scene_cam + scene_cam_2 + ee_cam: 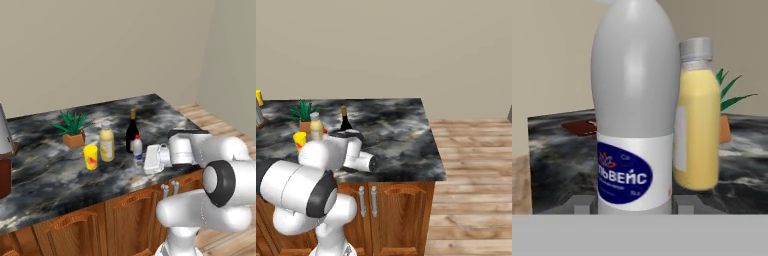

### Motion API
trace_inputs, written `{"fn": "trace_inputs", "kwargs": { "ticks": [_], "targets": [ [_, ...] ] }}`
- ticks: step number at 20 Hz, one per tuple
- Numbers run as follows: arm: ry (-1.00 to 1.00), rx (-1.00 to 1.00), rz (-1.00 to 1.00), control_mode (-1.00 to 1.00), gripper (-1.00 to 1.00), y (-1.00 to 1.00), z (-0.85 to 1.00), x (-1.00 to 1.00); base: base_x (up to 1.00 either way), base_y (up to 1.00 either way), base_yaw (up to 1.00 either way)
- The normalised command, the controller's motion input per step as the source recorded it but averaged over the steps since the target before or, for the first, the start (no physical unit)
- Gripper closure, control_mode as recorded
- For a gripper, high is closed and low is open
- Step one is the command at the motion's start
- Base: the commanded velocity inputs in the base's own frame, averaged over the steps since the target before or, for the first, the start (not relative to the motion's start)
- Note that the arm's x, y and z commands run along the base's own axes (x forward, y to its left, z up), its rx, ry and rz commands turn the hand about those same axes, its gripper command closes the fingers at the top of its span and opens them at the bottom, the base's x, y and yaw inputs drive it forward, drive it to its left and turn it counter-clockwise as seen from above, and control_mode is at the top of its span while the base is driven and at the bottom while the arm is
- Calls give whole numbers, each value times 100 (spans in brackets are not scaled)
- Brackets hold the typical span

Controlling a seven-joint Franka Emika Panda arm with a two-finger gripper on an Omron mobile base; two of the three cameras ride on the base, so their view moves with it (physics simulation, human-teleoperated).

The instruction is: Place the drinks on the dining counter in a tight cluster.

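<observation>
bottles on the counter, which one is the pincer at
The small white bottle with the red cap, standing between the pincer's tips; the yellow juice bottle and dark wine bottle stand apart.

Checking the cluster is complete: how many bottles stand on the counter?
3: wine bottle at the back, juice bottle to its left, small white bottle in front, between the hand's fingers.

The long black-and-grey marbled stone dining counter (55,170) sits on brown wooden cabinets before a plain beige wall. Toward its near right edge stand three bottles close together: a small white red-capped bottle (137,151) nearest, a tall dark wine bottle with yellow cap (132,132) just behind it, and a yellow juice bottle with white cap (106,142) to their left. A short yellow cup (91,157) stands just left of the juice bottle. Farther back, a green spiky plant in a terracotta pot (73,129) rests on the stone.
</observation>
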Motion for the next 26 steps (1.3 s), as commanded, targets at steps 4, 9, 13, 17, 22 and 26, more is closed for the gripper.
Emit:
{"fn": "trace_inputs", "kwargs": {
  "ticks": [4,9,13,17,22,26],
  "targets": [
    [0,0,-11,-100,100,9,-12,44,0,0,0],
    [0,0,-12,-100,100,4,-1,41,0,0,0],
    [0,0,-6,-100,100,17,-1,21,0,0,0],
    [0,0,-1,-100,100,24,-12,13,0,0,0],
    [-3,-1,-5,-100,100,15,-16,31,0,0,0],
    [0,-1,-8,-100,100,8,-14,37,0,0,0]
  ]
}}
